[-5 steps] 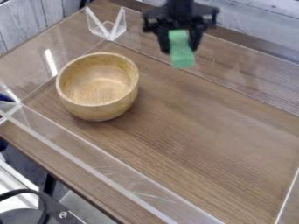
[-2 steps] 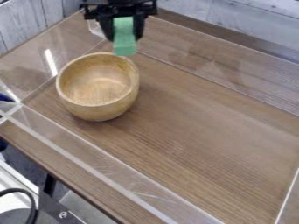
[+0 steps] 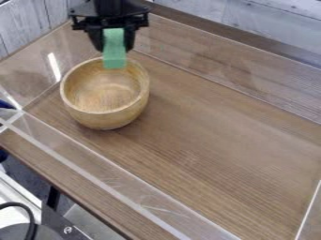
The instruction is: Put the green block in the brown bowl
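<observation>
- The green block (image 3: 114,49) hangs up in the air, over the back rim of the brown bowl (image 3: 105,91)
- The black gripper (image 3: 112,34) pinches the block's top between its jaws
- The bowl sits on the wooden table (image 3: 213,131)

A brown wood-grain table top (image 3: 213,131) fills the view, edged by clear acrylic walls (image 3: 75,173). Pale grey planks (image 3: 25,23) stand behind it.

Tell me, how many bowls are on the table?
1. The brown bowl sits on the left part of the wooden table. The gripper holds the green block just above its far rim. No other bowl shows.
</observation>
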Controlling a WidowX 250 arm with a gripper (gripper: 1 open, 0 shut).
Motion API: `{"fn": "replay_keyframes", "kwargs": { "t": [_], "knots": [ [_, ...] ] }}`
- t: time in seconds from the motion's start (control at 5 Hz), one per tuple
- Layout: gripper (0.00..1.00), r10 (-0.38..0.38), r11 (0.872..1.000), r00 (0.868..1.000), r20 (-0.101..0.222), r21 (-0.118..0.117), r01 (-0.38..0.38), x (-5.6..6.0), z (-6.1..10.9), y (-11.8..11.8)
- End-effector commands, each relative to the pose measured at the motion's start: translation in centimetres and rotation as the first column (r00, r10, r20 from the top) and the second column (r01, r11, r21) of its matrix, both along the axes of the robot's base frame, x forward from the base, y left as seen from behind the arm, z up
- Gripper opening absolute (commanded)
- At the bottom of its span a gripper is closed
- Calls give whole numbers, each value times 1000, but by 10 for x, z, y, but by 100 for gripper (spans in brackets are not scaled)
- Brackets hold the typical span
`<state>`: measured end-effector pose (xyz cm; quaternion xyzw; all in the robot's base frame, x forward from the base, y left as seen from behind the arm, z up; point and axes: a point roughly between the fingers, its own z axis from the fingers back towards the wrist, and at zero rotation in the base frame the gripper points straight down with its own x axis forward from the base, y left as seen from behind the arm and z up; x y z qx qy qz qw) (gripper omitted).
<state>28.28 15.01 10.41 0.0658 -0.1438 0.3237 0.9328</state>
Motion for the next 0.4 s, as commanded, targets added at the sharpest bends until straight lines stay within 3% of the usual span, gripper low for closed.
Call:
{"fn": "replay_keyframes", "kwargs": {
  "t": [0.0, 0.2],
  "knots": [
    [0, 8, 999, 1000, 30, 52, -10, 0, -1, 16],
    [0, 11, 997, 1000, 15, 76, -12, -5, -16, 24]
  ]
}}
